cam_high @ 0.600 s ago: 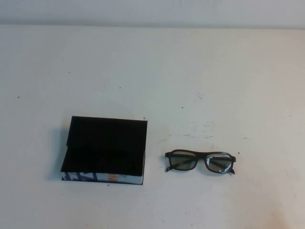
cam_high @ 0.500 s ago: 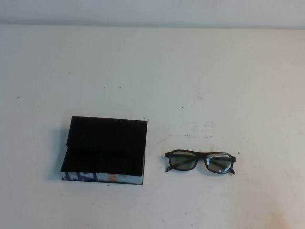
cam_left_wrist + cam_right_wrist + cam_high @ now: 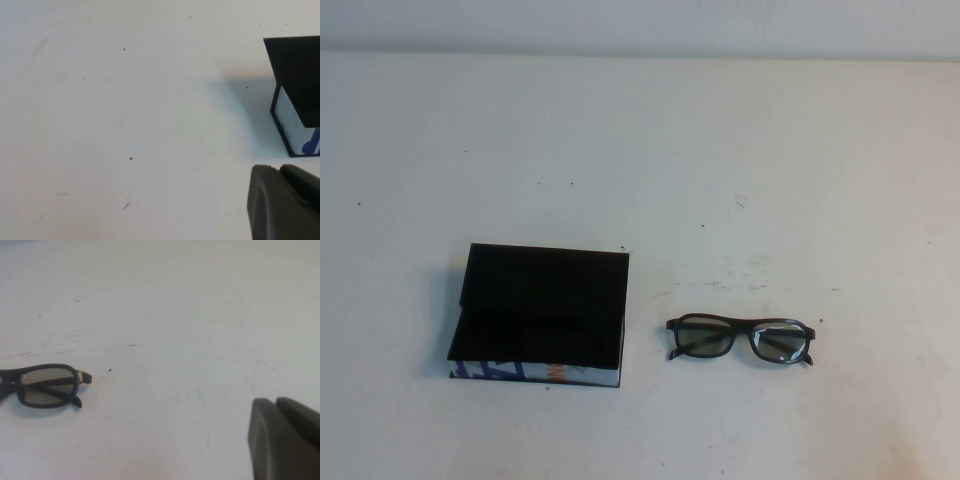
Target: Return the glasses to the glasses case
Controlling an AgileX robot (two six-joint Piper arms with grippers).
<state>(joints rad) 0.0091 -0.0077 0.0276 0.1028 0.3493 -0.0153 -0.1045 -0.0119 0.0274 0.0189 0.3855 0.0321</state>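
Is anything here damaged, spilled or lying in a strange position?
Nothing stands out. The glasses lie folded beside the open glasses case, apart from it. Left pincer is near the case, right pincer off from the glasses.

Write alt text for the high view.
On a white table, black-framed glasses lie folded to the right of an open black glasses case with a patterned front side; the two are apart. Neither the left gripper nor the right gripper appears in this view.
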